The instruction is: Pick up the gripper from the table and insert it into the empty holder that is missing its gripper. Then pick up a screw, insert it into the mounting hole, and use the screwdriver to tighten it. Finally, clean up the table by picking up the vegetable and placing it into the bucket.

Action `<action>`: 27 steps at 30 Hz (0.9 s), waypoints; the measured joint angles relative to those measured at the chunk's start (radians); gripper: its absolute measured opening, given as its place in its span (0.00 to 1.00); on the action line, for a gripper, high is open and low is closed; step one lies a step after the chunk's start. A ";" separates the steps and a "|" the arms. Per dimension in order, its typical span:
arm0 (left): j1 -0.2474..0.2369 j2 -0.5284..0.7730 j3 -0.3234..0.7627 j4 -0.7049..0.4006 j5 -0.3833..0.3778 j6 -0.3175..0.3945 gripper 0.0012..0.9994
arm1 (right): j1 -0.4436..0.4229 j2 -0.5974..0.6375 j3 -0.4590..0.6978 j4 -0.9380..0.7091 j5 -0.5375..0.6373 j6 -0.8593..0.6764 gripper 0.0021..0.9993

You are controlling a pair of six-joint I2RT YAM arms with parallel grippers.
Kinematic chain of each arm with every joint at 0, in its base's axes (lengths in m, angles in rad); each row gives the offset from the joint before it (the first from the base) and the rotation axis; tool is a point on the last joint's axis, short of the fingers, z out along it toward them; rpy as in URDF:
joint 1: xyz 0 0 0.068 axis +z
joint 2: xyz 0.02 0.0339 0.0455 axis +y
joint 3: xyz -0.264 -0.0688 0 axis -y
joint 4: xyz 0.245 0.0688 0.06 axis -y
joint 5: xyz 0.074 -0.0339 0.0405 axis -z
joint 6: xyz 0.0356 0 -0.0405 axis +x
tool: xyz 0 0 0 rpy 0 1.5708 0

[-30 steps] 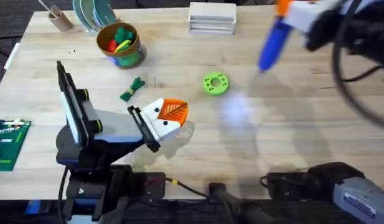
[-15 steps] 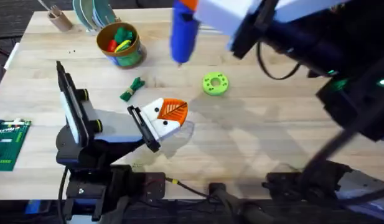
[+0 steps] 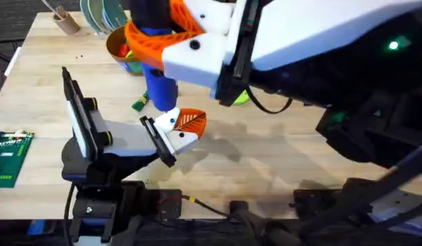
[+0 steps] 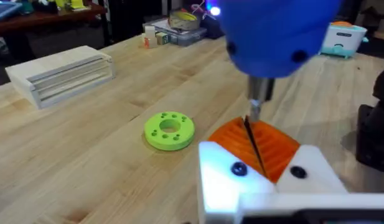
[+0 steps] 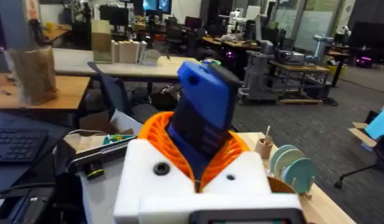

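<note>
The screwdriver (image 3: 160, 85) stands upright, tip down, right over the orange gripper (image 3: 191, 121) that sits in the white holder (image 3: 178, 137). From the left wrist, its thin metal tip (image 4: 254, 134) looks to touch the ribbed orange face, though contact is hard to confirm. The right end effector (image 3: 171, 37) is clamped on the blue body, orange pads (image 5: 224, 155) hugging both sides. The left end effector (image 3: 173, 134) is held above the bench (image 3: 279, 150); how far it is open I cannot tell. Beyond the gripper lie the vegetable (image 3: 140, 103), and farther still the bucket (image 3: 126, 51), partly hidden. A green disc (image 4: 169, 130) lies just beside the gripper.
</note>
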 joint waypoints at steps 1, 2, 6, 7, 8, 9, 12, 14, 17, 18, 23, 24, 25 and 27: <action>0.000 0.000 0.000 0.000 0.000 0.000 0.01 | 0.003 0.000 0.000 0.000 0.000 0.000 0.03; 0.000 0.000 0.000 0.000 0.000 0.000 0.01 | 0.005 0.002 0.000 0.000 -0.001 0.000 0.03; 0.000 0.000 0.000 0.000 0.000 0.000 0.01 | 0.006 0.019 0.000 -0.001 -0.001 -0.001 0.03; 0.000 0.000 0.000 0.000 0.000 0.000 0.01 | 0.006 0.024 0.000 -0.003 -0.001 -0.001 0.03; 0.000 0.000 0.000 0.000 0.000 0.000 0.01 | 0.006 0.029 0.000 -0.007 -0.001 -0.002 0.03; 0.000 0.000 0.000 0.000 0.000 0.000 0.01 | 0.007 0.030 0.000 -0.011 -0.001 -0.003 0.03; 0.000 0.000 0.000 0.000 0.000 0.000 0.01 | 0.007 0.031 0.000 -0.025 -0.002 -0.005 0.03; 0.000 0.000 0.000 0.000 0.000 0.000 0.01 | 0.007 0.031 0.000 -0.045 -0.003 -0.005 0.03; 0.000 0.000 0.000 0.000 0.000 0.000 0.01 | 0.007 0.031 0.000 -0.067 -0.003 -0.005 0.03; 0.000 0.000 0.000 0.000 0.000 0.000 0.01 | 0.007 0.031 0.000 -0.067 -0.003 -0.005 0.03; 0.000 0.000 0.000 0.000 0.000 0.000 0.01 | 0.007 0.032 0.000 -0.069 -0.003 -0.005 0.03; 0.000 0.000 0.000 0.000 0.000 0.000 0.01 | 0.007 0.032 0.000 -0.068 -0.003 -0.005 0.03; 0.000 0.000 0.000 0.000 0.000 0.000 0.01 | 0.007 0.032 0.000 -0.067 -0.003 -0.005 0.03; 0.000 0.000 0.000 0.000 0.000 0.000 0.01 | 0.007 0.042 0.000 -0.054 -0.004 -0.005 0.03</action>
